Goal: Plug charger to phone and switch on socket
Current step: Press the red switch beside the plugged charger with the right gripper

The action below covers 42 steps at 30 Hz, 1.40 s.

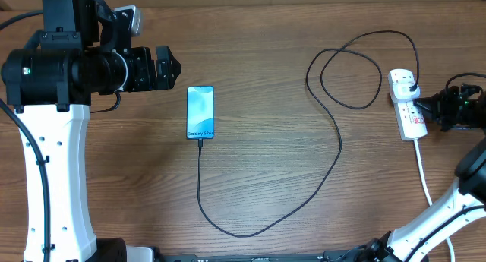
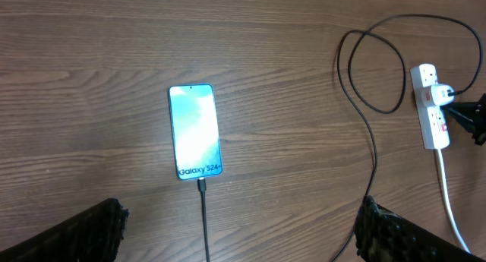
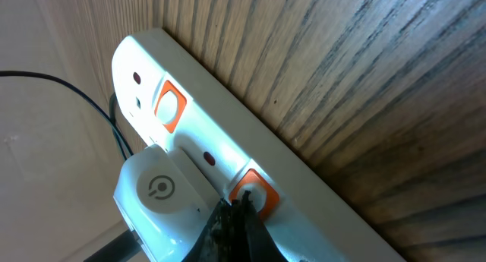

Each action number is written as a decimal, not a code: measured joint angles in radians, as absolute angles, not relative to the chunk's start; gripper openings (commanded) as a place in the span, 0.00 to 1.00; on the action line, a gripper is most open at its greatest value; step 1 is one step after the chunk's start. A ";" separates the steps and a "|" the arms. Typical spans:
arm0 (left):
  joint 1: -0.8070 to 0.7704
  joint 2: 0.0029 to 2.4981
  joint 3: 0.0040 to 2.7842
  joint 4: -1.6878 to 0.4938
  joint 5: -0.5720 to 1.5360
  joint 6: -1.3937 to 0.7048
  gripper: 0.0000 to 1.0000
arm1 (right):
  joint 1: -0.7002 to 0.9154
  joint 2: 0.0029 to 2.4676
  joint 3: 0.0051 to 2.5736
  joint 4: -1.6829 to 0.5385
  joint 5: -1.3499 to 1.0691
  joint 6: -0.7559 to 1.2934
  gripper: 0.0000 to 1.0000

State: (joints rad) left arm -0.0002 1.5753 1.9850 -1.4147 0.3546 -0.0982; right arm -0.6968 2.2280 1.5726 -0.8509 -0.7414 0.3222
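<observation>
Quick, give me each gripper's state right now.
Left gripper: open, holding nothing.
Right gripper: shut, holding nothing, tip at a red switch on the power strip.

Matt grained wood table [image 1: 288, 178], glossy white plastic socket [image 3: 228, 163], glassy phone [image 1: 200, 112].

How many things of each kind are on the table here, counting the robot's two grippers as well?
Phone: 1
Charger cable: 1
Power strip: 1
Grippers: 2, the left gripper and the right gripper
Total: 5
</observation>
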 measured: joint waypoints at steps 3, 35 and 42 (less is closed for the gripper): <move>0.000 1.575 1.985 -1.415 0.355 -0.098 1.00 | -0.696 2.227 1.573 -0.852 -0.736 0.332 0.04; 0.000 1.575 1.985 -1.415 0.355 -0.098 0.99 | -0.685 2.223 1.578 -0.789 -0.691 0.392 0.04; 0.000 1.575 1.985 -1.415 0.355 -0.098 1.00 | -0.685 2.223 1.578 -0.806 -0.691 0.392 0.04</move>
